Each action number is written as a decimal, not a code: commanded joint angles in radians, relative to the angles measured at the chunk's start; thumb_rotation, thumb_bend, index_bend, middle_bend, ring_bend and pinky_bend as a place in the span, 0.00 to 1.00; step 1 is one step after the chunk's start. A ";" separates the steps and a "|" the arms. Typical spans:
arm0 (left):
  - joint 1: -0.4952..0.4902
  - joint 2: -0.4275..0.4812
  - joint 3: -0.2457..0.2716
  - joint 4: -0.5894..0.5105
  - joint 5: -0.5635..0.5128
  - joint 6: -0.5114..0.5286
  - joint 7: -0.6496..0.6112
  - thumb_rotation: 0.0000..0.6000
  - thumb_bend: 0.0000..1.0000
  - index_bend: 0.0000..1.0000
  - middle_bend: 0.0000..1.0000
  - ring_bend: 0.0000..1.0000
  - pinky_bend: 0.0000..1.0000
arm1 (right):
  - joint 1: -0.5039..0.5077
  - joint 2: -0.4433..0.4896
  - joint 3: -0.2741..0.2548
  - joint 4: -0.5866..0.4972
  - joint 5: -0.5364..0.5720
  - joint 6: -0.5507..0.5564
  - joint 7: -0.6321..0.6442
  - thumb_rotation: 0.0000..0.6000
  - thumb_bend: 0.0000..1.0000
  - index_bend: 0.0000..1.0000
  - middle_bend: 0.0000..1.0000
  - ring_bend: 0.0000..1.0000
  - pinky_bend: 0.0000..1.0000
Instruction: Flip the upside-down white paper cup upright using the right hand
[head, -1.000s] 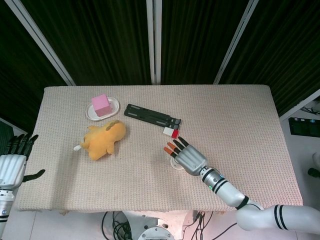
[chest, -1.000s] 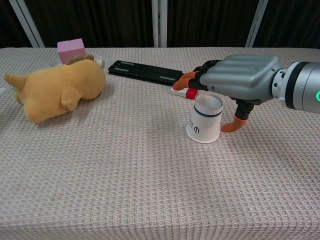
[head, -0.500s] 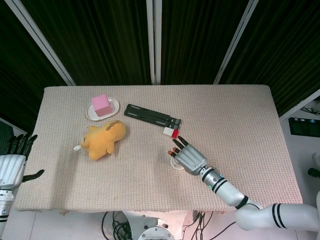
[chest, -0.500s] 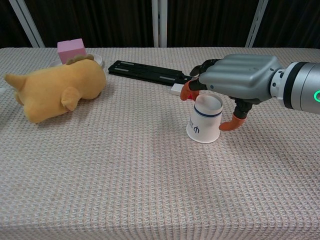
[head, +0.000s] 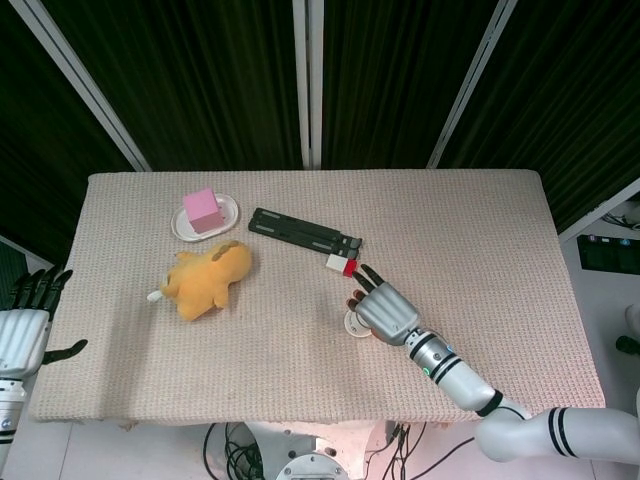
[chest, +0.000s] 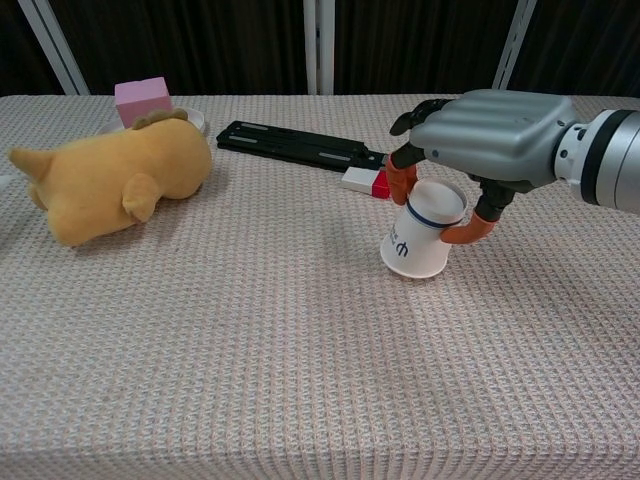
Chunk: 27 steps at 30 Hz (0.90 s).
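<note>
At the far left edge of the head view the left hand (head: 22, 325) hangs off the table (head: 480, 230), fingers straight and apart, holding nothing. Moving right, a yellow plush toy (chest: 110, 185) lies on its side, well clear of the work. Right of centre, the white paper cup (chest: 425, 232) sits mouth-down but tipped, its closed base leaning toward the right hand (chest: 490, 140), which pinches it near that base between thumb and fingertips (chest: 403, 180). The cup looks very light and thin-walled — likely to crush or skid on the woven cloth if squeezed hard. A gentle hold across the upper wall near the stiffer base seems safest — enough to lift and roll it over without denting the rim.
</note>
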 joint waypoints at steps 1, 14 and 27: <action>0.001 0.000 0.001 0.002 0.001 0.001 0.000 1.00 0.06 0.04 0.00 0.00 0.00 | -0.063 0.033 0.017 0.005 -0.085 0.055 0.226 1.00 0.29 0.50 0.47 0.08 0.00; -0.004 -0.010 0.004 0.006 0.006 -0.006 0.015 1.00 0.06 0.04 0.00 0.00 0.00 | -0.231 0.007 0.000 0.281 -0.227 0.055 1.261 1.00 0.30 0.55 0.52 0.11 0.00; -0.006 -0.009 0.003 0.011 -0.001 -0.016 0.010 1.00 0.06 0.04 0.00 0.00 0.00 | -0.241 -0.010 -0.020 0.430 -0.302 -0.021 1.523 1.00 0.28 0.56 0.52 0.11 0.00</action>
